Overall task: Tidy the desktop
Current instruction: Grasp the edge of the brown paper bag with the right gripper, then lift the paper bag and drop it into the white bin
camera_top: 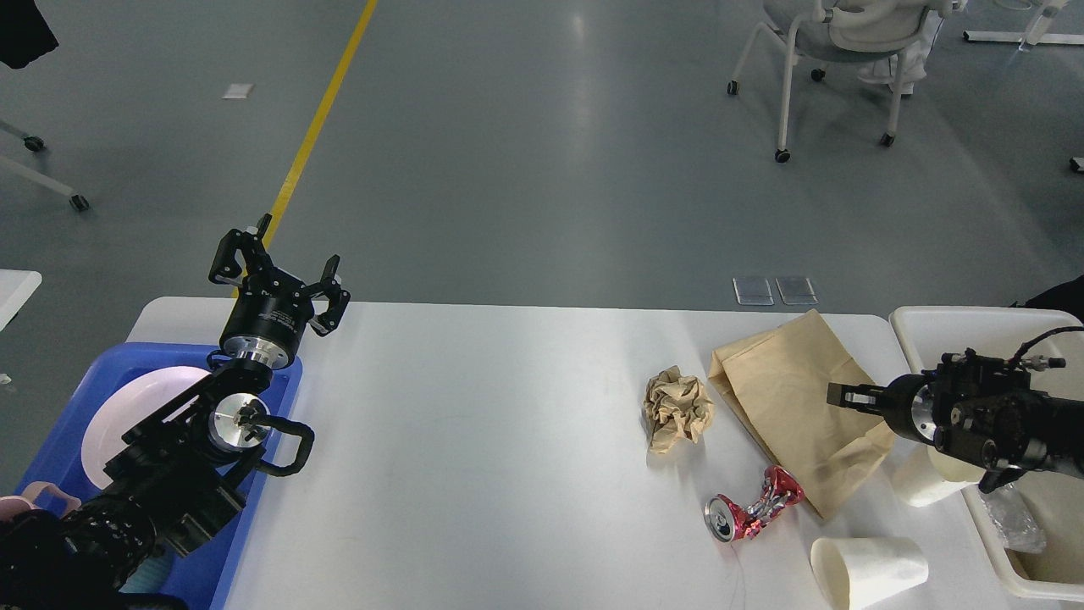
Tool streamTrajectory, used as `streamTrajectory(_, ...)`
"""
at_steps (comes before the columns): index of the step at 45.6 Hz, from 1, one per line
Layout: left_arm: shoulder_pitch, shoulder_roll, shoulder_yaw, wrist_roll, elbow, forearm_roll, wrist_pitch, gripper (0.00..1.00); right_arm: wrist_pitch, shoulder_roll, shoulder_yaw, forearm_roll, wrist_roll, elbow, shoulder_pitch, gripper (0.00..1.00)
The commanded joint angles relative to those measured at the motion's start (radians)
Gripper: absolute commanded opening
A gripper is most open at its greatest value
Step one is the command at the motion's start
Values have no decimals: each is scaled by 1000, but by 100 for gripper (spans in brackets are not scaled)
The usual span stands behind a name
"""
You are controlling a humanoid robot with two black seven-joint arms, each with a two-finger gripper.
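Note:
The white desktop [474, 440] carries litter on its right half: a crumpled brown paper ball [677, 411], a flat brown paper bag [788, 398], a crushed red can [754, 508], a white paper cup lying on its side [868, 569] and another white cup [919, 481] partly under my right arm. My left gripper [282, 264] is open and empty, raised above the desktop's far left corner beside the blue tray [93, 373]. My right gripper [838, 396] points left over the bag's right edge; its fingers look close together and dark, and nothing shows in them.
The blue tray holds a white plate [140, 407] and a pink cup [38, 496]. A cream bin [974, 322] at the right edge holds clear plastic wrap [1008, 517]. A white chair [838, 51] stands on the floor beyond the desk.

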Motion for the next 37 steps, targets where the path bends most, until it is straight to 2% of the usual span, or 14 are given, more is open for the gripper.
streamTrajectory(1, 0, 0, 0, 0, 0, -1, 0, 98, 0, 0, 0, 1, 1, -1, -18, 16)
streamTrajectory(3, 0, -1, 0, 0, 0, -1, 2, 98, 0, 0, 0, 3, 1, -1, -19, 3)
streamTrajectory(4, 0, 0, 0, 0, 0, 0, 0, 98, 0, 0, 0, 4, 1, -1, -21, 0)
streamTrajectory(16, 0, -1, 0, 0, 0, 0, 0, 98, -51, -3, 2, 8, 1, 3, -20, 0)
streamTrajectory(27, 0, -1, 0, 0, 0, 0, 0, 98, -51, -19, 0, 11, 4, 16, 5, 0)
streamTrajectory(37, 0, 0, 0, 0, 0, -1, 2, 98, -32, -111, -5, 11, 2, 134, 117, 0)
